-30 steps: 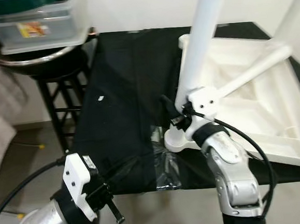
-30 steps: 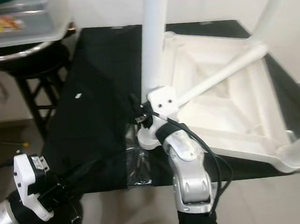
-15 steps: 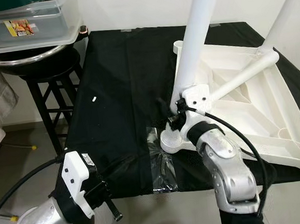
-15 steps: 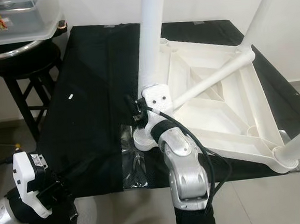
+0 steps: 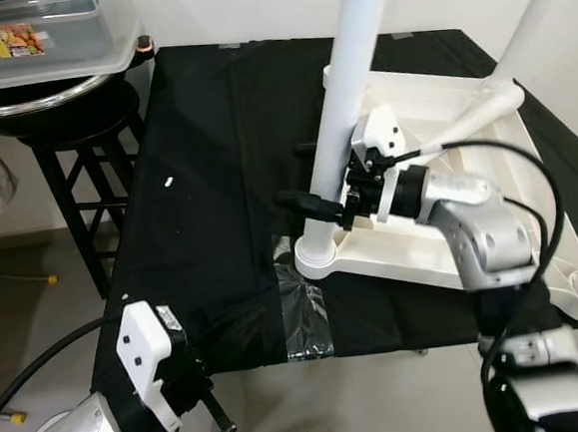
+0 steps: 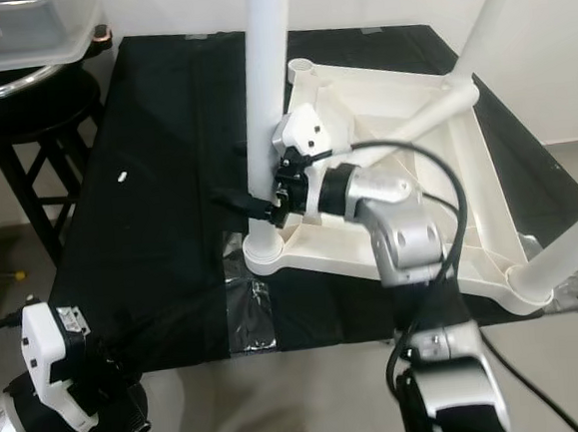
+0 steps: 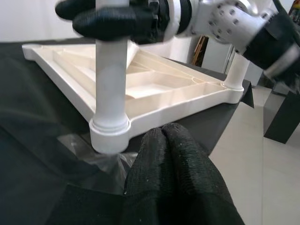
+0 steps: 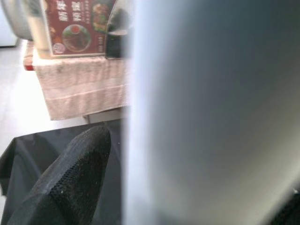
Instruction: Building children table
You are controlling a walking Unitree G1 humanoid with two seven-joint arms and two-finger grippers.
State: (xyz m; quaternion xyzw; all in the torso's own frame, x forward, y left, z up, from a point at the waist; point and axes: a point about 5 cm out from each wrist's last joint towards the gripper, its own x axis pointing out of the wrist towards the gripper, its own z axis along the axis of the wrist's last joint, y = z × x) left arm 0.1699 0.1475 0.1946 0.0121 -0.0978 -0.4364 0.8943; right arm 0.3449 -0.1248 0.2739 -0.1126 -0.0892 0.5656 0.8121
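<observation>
Right tool (image 5: pixel 319 196) open around white leg (image 5: pixel 346 111).
Left tool (image 7: pixel 164 154), fingers together, hung low beside black tabletop (image 5: pixel 216 182).

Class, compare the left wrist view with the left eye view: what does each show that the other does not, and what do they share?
Left wrist view alone: the left claw's fingertips pressed together, seen close up. Left eye view alone: the stool carrying a plastic bin, and a small white scrap on the black cloth. Shared: the right claw around the white leg of the upturned tabletop.
</observation>
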